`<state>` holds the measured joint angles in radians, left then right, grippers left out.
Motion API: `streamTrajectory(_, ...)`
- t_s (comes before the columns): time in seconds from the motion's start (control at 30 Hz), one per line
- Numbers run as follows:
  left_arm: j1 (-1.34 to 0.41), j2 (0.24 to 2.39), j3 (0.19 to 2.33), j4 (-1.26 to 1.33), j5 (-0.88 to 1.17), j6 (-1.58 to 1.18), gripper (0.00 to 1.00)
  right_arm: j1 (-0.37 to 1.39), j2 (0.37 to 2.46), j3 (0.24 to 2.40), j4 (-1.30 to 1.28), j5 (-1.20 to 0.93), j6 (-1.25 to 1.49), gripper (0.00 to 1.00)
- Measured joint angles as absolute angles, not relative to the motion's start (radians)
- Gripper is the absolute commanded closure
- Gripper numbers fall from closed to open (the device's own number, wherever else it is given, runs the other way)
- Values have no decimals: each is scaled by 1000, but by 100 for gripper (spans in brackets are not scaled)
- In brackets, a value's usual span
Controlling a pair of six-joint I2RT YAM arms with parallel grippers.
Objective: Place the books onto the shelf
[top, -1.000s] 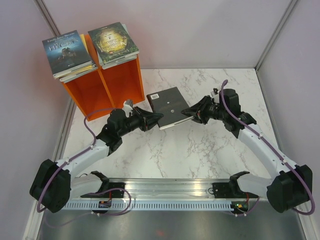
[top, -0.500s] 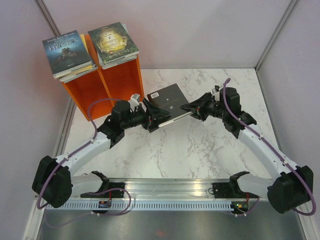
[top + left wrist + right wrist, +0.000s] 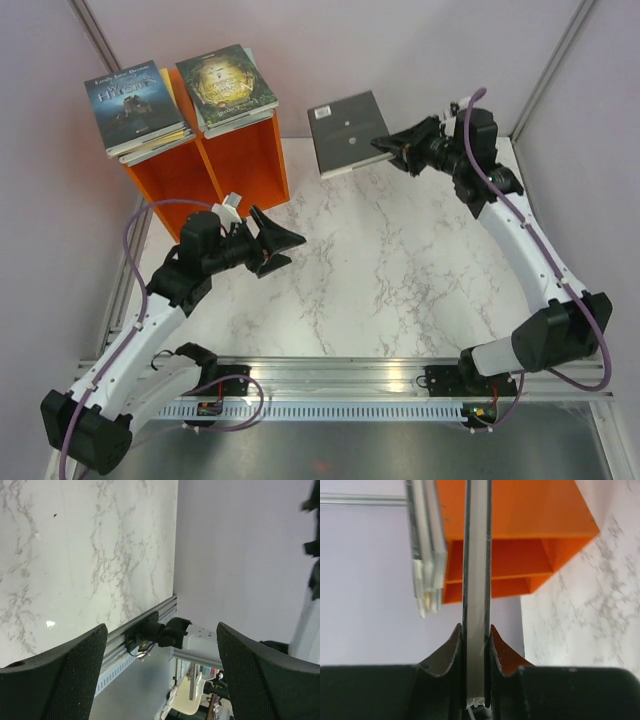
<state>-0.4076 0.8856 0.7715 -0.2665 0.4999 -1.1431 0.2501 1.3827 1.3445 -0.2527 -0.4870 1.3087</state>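
Note:
The orange shelf (image 3: 236, 164) stands at the back left, with two stacks of books on its top: a dark blue cover (image 3: 134, 103) and a green-gold cover (image 3: 226, 84). My right gripper (image 3: 386, 149) is shut on the edge of a black book (image 3: 346, 131), held in the air to the right of the shelf. The right wrist view shows that book (image 3: 477, 575) edge-on between the pads, with the shelf (image 3: 520, 530) and a book stack (image 3: 427, 545) behind it. My left gripper (image 3: 288, 240) is open and empty over the table, in front of the shelf; nothing sits between its fingers (image 3: 60, 675).
The marble table (image 3: 400, 270) has an aluminium rail (image 3: 330, 385) along its near edge. Purple-grey walls close in at the back and on both sides. The shelf sits close to the left wall.
My left gripper has opened, let go of the black book and drawn back to the left. The right arm has lifted the book up and back, level with the shelf top.

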Motion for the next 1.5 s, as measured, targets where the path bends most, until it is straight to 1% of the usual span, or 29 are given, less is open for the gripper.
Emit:
streamTrajectory(0.27, -408, 741, 622, -408, 484, -1109, 11, 269, 1672, 1932, -250, -491, 1287, 100)
streamTrajectory(0.4, -408, 687, 599, -456, 472, -1109, 12, 342, 1868, 2256, -234, -498, 1301, 100)
streamTrajectory(0.5, -408, 674, 599, -471, 470, -1109, 13, 418, 1993, 2408, -193, -503, 1325, 100)
streamTrajectory(0.63, -408, 674, 602, -495, 462, -1105, 13, 506, 2083, 2425, -171, -520, 1369, 100)
streamTrajectory(0.83, -408, 662, 625, -534, 445, -1087, 14, 579, 2229, 2476, -156, -509, 1417, 100)
streamTrajectory(1.2, -408, 635, 666, -603, 403, -1053, 14, 598, 2259, 2477, -110, -418, 1436, 100)
streamTrajectory(1.27, -408, 635, 671, -611, 397, -1050, 14, 598, 2259, 2477, -109, -399, 1436, 94)
streamTrajectory(1.3, -408, 635, 672, -615, 396, -1048, 14, 598, 2259, 2477, -108, -391, 1436, 90)
streamTrajectory(1.33, -408, 635, 675, -620, 394, -1047, 14, 598, 2260, 2477, -107, -386, 1436, 81)
streamTrajectory(1.4, -408, 634, 681, -630, 392, -1045, 14, 599, 2262, 2477, -105, -383, 1437, 70)
streamTrajectory(1.43, -408, 634, 683, -634, 391, -1045, 14, 599, 2264, 2477, -102, -383, 1439, 63)
streamTrajectory(1.5, -408, 635, 688, -640, 388, -1044, 14, 601, 2269, 2477, -72, -385, 1448, 55)
